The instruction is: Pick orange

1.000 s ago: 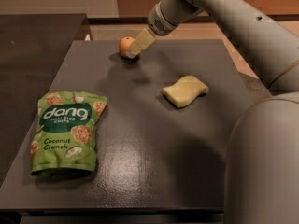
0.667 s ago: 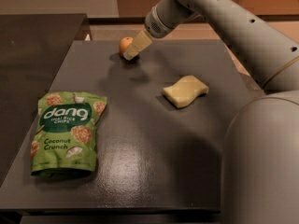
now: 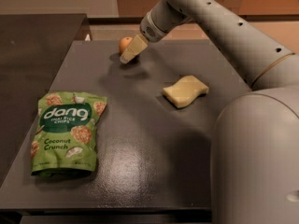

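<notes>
The orange [image 3: 123, 43] is a small round fruit at the far edge of the dark grey table [image 3: 149, 139], left of centre. My gripper [image 3: 129, 52] reaches down from the upper right and sits right at the orange, covering its right side. The orange rests on the table. The arm [image 3: 224, 27] stretches from the right foreground across the table's far right part.
A green Dang chip bag [image 3: 67, 132] lies flat at the front left. A pale yellow wavy sponge [image 3: 185, 91] lies right of centre. A second dark surface [image 3: 32, 50] adjoins on the left. The robot's body [image 3: 257, 162] fills the lower right.
The gripper has edged slightly left and lower against the orange. The orange, bag and sponge have not moved.
</notes>
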Action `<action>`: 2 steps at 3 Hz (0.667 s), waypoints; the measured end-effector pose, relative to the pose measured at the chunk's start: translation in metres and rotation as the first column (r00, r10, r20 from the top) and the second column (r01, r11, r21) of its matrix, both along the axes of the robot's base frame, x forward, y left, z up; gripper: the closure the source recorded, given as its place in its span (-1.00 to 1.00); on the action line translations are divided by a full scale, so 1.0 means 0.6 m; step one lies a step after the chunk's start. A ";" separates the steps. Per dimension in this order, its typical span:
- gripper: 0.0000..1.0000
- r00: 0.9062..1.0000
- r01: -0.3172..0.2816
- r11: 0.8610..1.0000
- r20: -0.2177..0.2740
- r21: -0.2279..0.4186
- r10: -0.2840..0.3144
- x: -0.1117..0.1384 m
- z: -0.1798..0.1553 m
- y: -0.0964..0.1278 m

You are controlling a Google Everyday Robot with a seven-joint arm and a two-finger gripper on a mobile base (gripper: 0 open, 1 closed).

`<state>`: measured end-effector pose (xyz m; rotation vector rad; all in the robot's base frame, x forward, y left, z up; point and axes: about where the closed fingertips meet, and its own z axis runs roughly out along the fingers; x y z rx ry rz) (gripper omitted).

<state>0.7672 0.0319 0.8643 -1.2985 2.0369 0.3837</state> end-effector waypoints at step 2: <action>-1.00 1.000 -0.016 1.000 -0.027 -0.015 0.016 0.005 -0.017 0.022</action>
